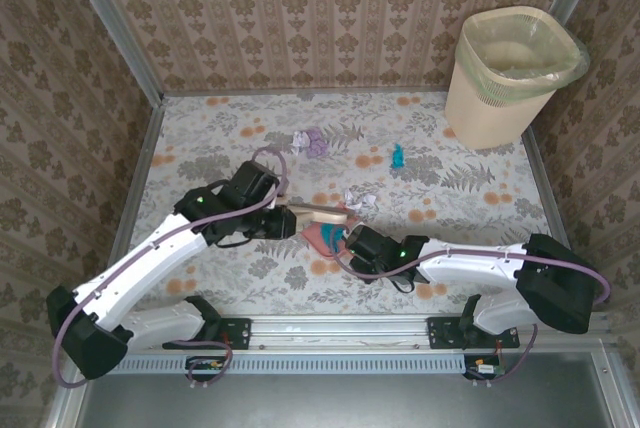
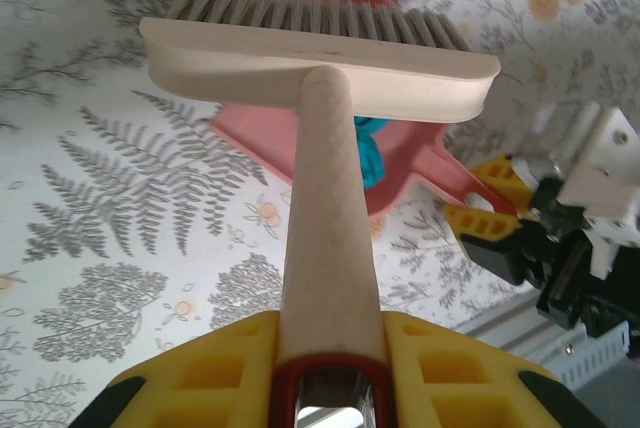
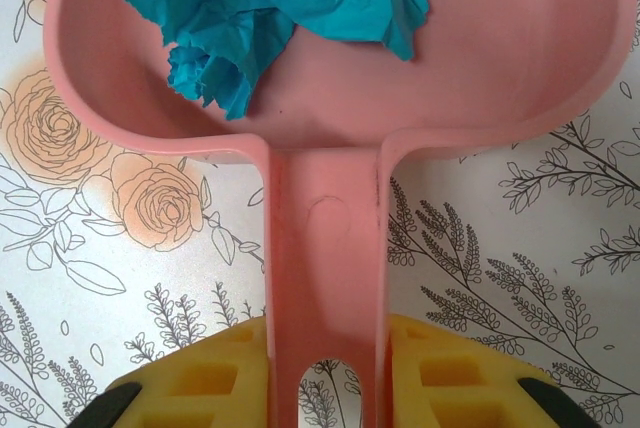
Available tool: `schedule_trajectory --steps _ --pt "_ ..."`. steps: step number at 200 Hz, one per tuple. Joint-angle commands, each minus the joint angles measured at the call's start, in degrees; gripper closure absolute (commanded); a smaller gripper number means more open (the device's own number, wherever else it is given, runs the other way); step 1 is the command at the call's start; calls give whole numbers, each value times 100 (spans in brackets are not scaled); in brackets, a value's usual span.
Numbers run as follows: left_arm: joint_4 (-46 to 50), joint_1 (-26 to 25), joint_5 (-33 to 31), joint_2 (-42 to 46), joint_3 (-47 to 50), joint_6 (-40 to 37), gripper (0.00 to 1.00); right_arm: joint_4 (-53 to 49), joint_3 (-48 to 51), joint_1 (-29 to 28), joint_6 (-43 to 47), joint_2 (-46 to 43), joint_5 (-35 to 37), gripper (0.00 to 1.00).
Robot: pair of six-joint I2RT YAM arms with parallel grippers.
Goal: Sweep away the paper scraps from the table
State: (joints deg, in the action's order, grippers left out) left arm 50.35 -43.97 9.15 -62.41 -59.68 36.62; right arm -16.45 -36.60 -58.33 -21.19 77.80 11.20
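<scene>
My left gripper (image 2: 330, 348) is shut on the cream handle of a brush (image 2: 320, 58), whose grey bristles hang over the far lip of a pink dustpan (image 2: 270, 143). My right gripper (image 3: 325, 358) is shut on the dustpan's handle (image 3: 325, 248). A crumpled teal paper scrap (image 3: 270, 8) lies inside the pan. On the table (image 1: 200, 278), a white scrap (image 1: 358, 198) sits just beyond the brush (image 1: 325, 214), a purple scrap (image 1: 315, 141) lies farther back, and another teal scrap (image 1: 399, 156) lies to the right of it.
A cream waste bin (image 1: 510, 73) with a liner stands at the back right corner. Metal rails (image 1: 340, 328) edge the table, with patterned walls behind and at the sides. Both arms meet near the table's middle front.
</scene>
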Motion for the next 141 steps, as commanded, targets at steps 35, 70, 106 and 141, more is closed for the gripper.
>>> schedule_trajectory --steps 35,70,106,141 --pt "-383 596 -799 541 -159 231 100 -118 119 38 -94 -146 -11 100" --pt "-1145 932 -958 299 -538 478 100 -113 118 39 -76 -128 -22 100" --pt "-1730 957 -1340 -307 -1403 521 100 -97 127 40 -68 -168 -22 100" --pt "-2373 999 -1602 -918 -2090 417 100 -104 160 41 -96 -250 52 100"
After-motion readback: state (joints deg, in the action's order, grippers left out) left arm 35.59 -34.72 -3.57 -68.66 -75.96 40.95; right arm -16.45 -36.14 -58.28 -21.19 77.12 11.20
